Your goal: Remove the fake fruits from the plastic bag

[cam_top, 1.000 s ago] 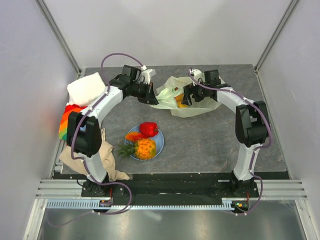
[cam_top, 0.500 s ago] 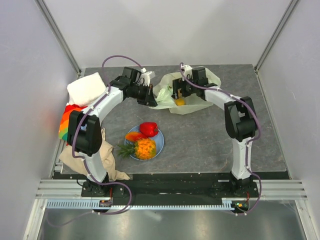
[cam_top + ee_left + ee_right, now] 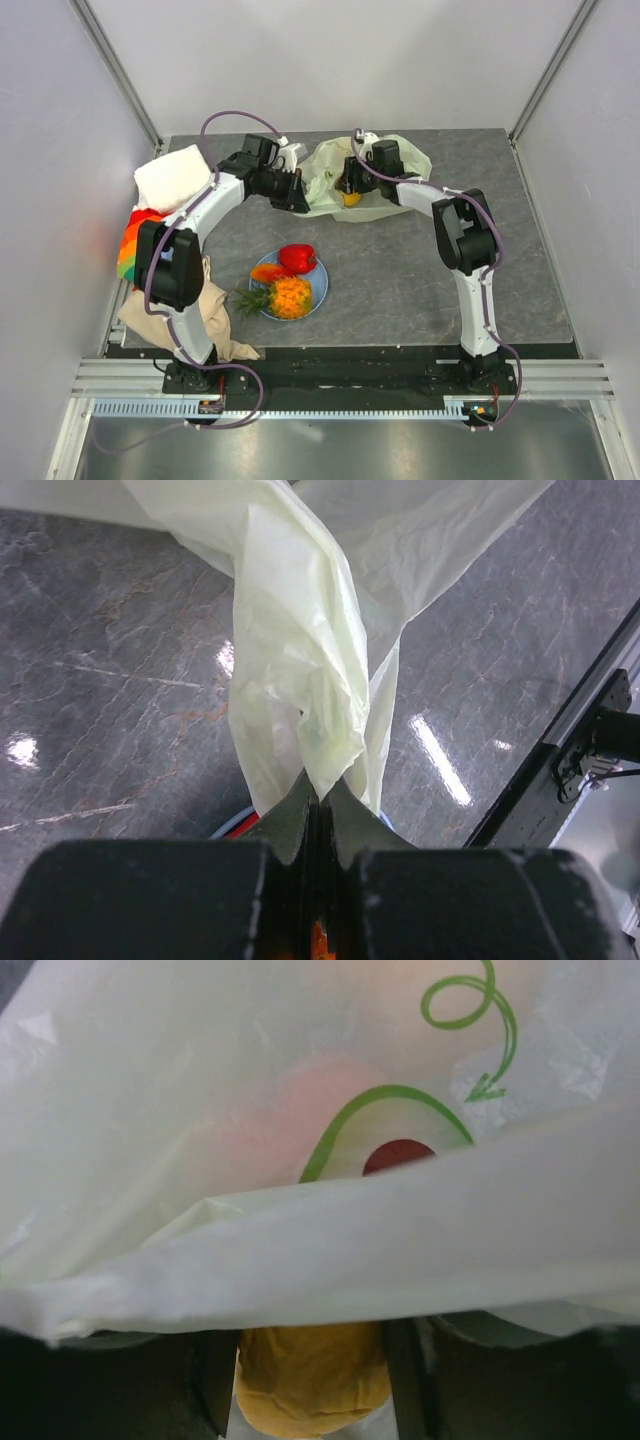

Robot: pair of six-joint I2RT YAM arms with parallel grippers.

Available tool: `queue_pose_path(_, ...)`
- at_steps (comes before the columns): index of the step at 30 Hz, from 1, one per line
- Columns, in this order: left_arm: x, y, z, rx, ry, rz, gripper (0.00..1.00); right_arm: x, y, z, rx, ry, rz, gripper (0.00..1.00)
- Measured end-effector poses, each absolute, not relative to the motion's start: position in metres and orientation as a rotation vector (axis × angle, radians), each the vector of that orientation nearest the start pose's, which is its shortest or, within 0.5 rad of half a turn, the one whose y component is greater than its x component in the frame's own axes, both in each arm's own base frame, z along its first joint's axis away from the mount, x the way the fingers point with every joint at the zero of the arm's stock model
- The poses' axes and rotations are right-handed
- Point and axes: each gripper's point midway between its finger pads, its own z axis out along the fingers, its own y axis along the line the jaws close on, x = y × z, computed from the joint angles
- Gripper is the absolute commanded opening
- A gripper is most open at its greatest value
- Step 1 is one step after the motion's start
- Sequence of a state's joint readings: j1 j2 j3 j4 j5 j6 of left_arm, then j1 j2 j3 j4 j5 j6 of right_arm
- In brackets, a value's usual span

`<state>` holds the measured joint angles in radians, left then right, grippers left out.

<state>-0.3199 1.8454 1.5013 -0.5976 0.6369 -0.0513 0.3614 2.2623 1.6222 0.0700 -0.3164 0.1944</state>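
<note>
Yellow fruit (image 3: 312, 1375) — inside the bag (image 3: 250, 1110) — clamped in right hand (image 3: 347, 184).

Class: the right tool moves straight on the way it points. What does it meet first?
Probably the yellow-orange fruit already between its jaws, then the film of the plastic bag; depth is unclear.

Right gripper (image 3: 349, 184) swings left into plastic bag (image 3: 398, 158) mouth, jaws narrow from wide open onto yellow-orange fruit (image 3: 312, 1378); bag bunches up, drawn leftward
</note>
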Motion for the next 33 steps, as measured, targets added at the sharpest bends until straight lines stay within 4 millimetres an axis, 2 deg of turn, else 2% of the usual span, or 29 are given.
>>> queue_pose_path(4,0.384,-0.231,0.143,0.574,2.425,-0.934,0.02,0.544,0.263,0.065,-0.348,2.13,0.694,0.41)
queue_pose_path(7,0.386,-0.227,0.143,0.562,2.426,-0.922,0.02,0.539,0.257,0.078,-0.344,2.116,0.725,0.4)
queue_pose_path(15,0.391,-0.226,0.142,0.557,2.418,-0.907,0.01,0.519,0.244,0.146,-0.344,2.018,0.783,0.4)
queue_pose_path(18,0.396,-0.227,0.141,0.557,2.414,-0.905,0.01,0.512,0.242,0.161,-0.359,1.992,0.803,0.44)
queue_pose_path(19,0.398,-0.228,0.141,0.558,2.41,-0.904,0.02,0.51,0.241,0.161,-0.362,1.993,0.806,0.56)
queue_pose_path(20,0.4,-0.229,0.141,0.558,2.407,-0.903,0.01,0.509,0.241,0.16,-0.364,1.996,0.806,0.63)
queue_pose_path(24,0.405,-0.23,0.143,0.56,2.396,-0.9,0.02,0.506,0.237,0.142,-0.365,2.044,0.795,0.83)
queue_pose_path(25,0.406,-0.23,0.143,0.56,2.394,-0.9,0.02,0.506,0.237,0.138,-0.367,2.051,0.79,0.91)
queue_pose_path(27,0.408,-0.231,0.147,0.561,2.385,-0.9,0.02,0.509,0.239,0.126,-0.385,2.066,0.776,0.98)
queue_pose_path(33,0.416,-0.234,0.153,0.566,2.359,-0.903,0.02,0.533,0.255,0.098,-0.462,2.071,0.724,0.98)
